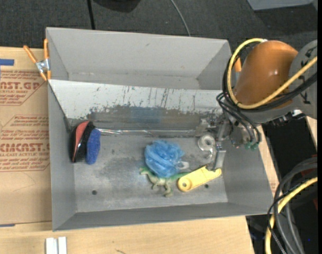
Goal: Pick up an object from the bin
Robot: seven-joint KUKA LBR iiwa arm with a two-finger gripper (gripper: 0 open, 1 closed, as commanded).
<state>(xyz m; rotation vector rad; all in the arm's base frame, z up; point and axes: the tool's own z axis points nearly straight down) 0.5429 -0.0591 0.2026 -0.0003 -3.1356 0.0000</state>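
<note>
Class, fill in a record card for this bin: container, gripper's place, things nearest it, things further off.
container: grey metal bin
gripper place: gripper low over the bin's right part
nearest things: yellow plastic piece just below it in the view; blue crumpled ball to its left
next to those: small green toy animal, below the ball
far side: red, black and blue item by the left wall

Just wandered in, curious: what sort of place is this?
Probably a robot test lab: a cabled robot arm reaches into a grey metal bin holding odd bits, like a blue puff and a yellow plastic piece.
</note>
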